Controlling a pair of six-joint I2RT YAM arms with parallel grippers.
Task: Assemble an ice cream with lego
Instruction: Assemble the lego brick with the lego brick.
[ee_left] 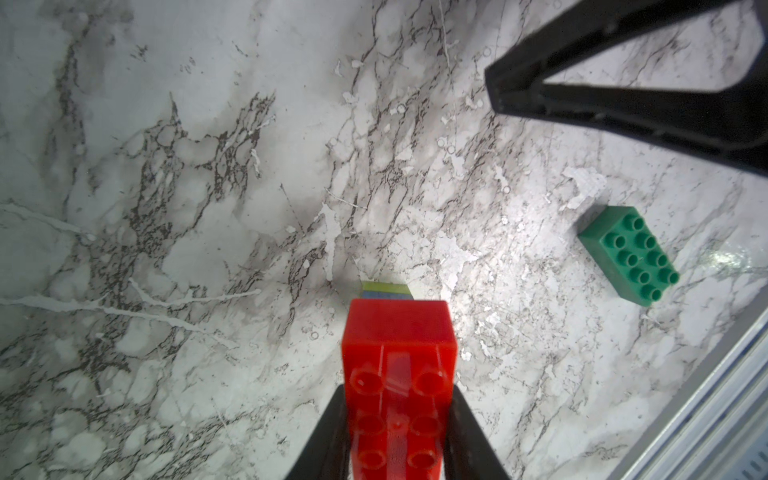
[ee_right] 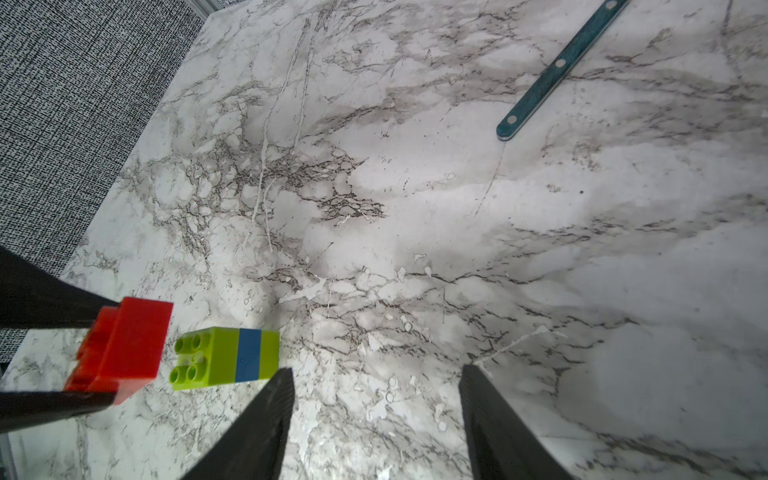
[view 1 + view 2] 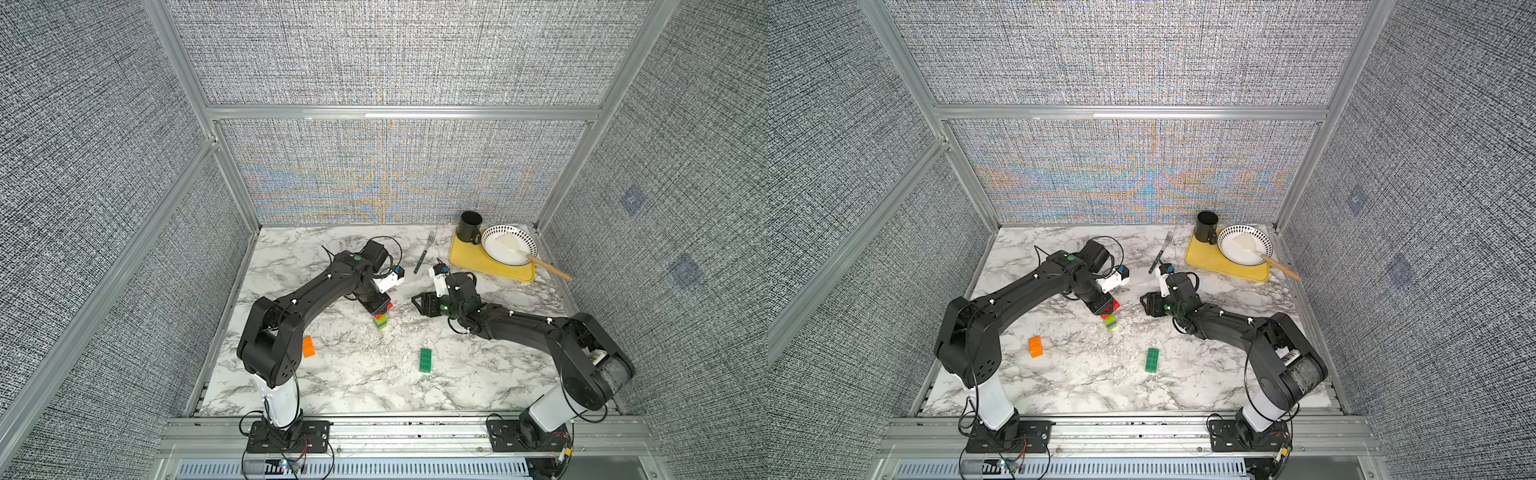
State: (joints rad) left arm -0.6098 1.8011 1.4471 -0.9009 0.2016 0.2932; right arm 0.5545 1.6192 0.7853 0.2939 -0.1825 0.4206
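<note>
Fronting right claw [image 2: 376, 370]: open marble [image 2: 415, 187], apparently.

Glossy plastic red brick [image 1: 399, 332]; smooth marble-look table [image 1: 208, 208]; woven cloth walls [image 3: 390, 54].

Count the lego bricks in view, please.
6. A red brick is in the left hand; two lime and one blue form a stack just below it; an orange brick and a green brick lie apart on the table. None seems hidden.

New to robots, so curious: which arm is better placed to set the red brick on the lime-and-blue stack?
Left. The left fingers grip the red brick close above the lime-blue-lime stem; the right fingers stand open, empty.
</note>
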